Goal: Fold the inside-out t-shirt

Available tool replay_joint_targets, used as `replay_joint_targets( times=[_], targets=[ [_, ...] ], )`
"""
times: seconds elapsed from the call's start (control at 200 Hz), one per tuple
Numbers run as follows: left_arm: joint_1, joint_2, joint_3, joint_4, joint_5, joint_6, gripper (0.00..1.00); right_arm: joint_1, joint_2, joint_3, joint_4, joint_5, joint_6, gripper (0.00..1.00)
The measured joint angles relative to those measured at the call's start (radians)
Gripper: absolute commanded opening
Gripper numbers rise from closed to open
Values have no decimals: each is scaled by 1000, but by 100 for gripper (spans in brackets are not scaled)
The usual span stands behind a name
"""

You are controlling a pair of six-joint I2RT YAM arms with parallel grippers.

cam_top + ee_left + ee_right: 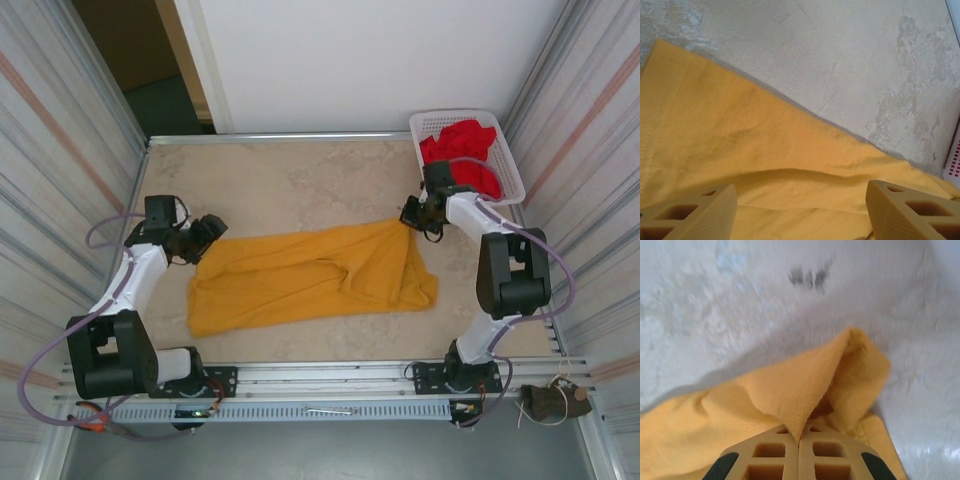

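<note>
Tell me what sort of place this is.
Probably a walled robot test cell: ribbed panels enclose the table, two arms sit on a metal rail, and a yellow t-shirt lies near a basket of red garments.

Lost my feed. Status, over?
Right tool shut on shirt corner. Left tool open above shirt edge. Red clothes in basket, far right.

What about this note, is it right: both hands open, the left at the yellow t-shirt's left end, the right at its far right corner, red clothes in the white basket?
Not both: the right wrist view shows the right hand shut on a fold of the yellow t-shirt. The left hand is open; the red clothes lie in the white basket.
</note>
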Motion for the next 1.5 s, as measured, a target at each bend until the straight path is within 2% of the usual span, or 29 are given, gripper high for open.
replay_joint_targets(
  times=[0.03, 0.05, 0.11, 0.235, 0.371, 0.606, 0.812, 0.967, 1.002, 1.112, 1.317, 1.503],
  targets=[
    [0, 0, 0, 0, 0, 0, 69, -4, 18, 25, -3, -2, -8, 27],
    [0, 0, 0, 0, 0, 0, 69, -5, 32, 40, -4, -1, -11, 34],
    [0, 1, 0, 0, 0, 0, 69, -9, 68, 70, -10, 4, -24, 40],
    [0, 1, 0, 0, 0, 0, 70, -8, 76, 40, -21, 22, -35, 41],
    [0, 1, 0, -1, 0, 0, 70, 18, -46, -99, -40, 53, -31, 40],
    [0, 1, 0, -1, 3, 0, 70, 187, -362, -338, -86, 135, 50, 37],
    [0, 1, 0, -1, 3, 0, 70, 294, -406, -447, -128, 201, 143, 38],
    [0, 1, 0, -1, 3, 0, 70, 348, -380, -467, -124, 218, 188, 33],
    [0, 1, 0, -2, 3, 0, 70, 355, -364, -467, -121, 225, 195, 28],
    [0, 1, 0, -1, 3, 0, 70, 367, -325, -467, -119, 241, 212, 0],
    [0, 1, 0, -1, 4, 0, 70, 354, -349, -467, -155, 288, 212, 0],
    [0, 1, 0, 0, 8, 0, 70, 284, -446, -466, -199, 301, 205, 0]
  ],
)
